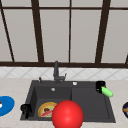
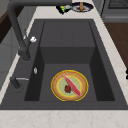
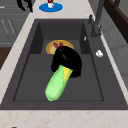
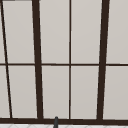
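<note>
My right hand (image 1: 100, 86) is curled round one end of a green and yellow ear of corn (image 1: 107, 92) at the sink's back right corner. From the right side, that hand (image 3: 67, 60) and the corn (image 3: 57, 83) hang over the sink's shallow right part. My left hand (image 1: 26, 109) hovers by the sink's front left corner, fingers relaxed and pointing down, holding nothing; it also appears as the left hand (image 3: 23, 4). A yellow-rimmed plate (image 1: 43, 107) with red food lies in the deep left basin, seen also as the plate (image 2: 57, 86).
A big red ball (image 1: 67, 115) shows at the sink's front edge. A blue plate (image 1: 5, 105) lies on the left counter, a dark bowl (image 1: 125, 109) on the right one. The faucet (image 1: 56, 72) stands behind the dark sink (image 1: 90, 102), under a window.
</note>
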Motion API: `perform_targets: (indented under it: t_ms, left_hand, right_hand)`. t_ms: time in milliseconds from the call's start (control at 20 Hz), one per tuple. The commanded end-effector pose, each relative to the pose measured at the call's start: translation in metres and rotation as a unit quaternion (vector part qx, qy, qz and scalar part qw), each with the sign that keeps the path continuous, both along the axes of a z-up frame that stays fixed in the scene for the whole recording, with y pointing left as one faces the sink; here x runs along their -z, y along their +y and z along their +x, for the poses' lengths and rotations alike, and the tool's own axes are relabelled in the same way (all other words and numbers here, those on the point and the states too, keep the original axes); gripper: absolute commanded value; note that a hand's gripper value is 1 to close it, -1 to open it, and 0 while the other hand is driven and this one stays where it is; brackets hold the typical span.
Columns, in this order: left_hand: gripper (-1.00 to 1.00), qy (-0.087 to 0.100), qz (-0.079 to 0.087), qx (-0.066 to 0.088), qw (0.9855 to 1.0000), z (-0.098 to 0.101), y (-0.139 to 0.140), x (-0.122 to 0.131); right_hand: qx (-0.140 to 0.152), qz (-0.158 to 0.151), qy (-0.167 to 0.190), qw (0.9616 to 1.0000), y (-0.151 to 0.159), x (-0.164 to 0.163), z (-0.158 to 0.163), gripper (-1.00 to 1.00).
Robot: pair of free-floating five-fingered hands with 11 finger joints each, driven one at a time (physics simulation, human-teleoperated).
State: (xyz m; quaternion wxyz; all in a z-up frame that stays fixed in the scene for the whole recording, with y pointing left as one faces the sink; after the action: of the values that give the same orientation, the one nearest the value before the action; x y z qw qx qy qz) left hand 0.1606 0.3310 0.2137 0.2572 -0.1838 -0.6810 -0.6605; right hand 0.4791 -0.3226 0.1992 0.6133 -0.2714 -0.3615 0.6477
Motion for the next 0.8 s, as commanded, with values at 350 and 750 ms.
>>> perform_targets:
  t_ms: [350,750]
  left_hand:
    - [0.0,0.0,0.0,0.0,1.0,0.0,0.0,0.0]
    - [0.0,0.0,0.0,0.0,1.0,0.0,0.0,0.0]
  right_hand:
    - [-0.002,0.017,-0.001,0.9999,-0.083,0.001,0.0,1.0]
    - [-0.001,0.028,0.0,0.9996,-0.145,0.003,-0.001,1.0]
